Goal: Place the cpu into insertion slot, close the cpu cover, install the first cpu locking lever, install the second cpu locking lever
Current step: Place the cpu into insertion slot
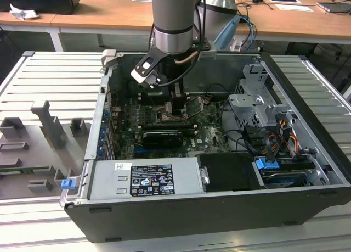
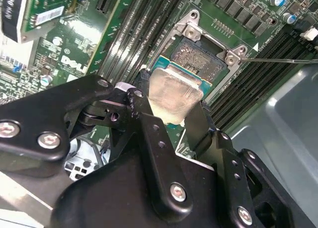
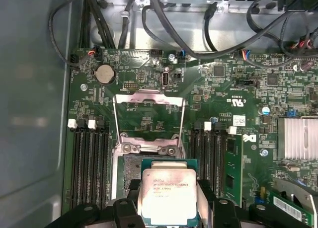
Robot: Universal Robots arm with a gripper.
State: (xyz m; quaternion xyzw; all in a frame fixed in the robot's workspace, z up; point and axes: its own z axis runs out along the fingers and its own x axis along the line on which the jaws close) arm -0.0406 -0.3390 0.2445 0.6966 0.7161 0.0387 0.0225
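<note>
The hand (image 2: 171, 108) grips the cpu (image 2: 174, 89) (over the insertion slot (image 2: 199, 56)).

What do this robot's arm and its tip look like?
The arm is a thick silver-grey tube with a pale blue band. A brown cable loops at its wrist beside a white-and-black box. The end effector is black, with jointed links and silver screws.

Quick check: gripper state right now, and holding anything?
Gripper: shut on the cpu, held at the insertion slot, with the cpu cover open.
</note>
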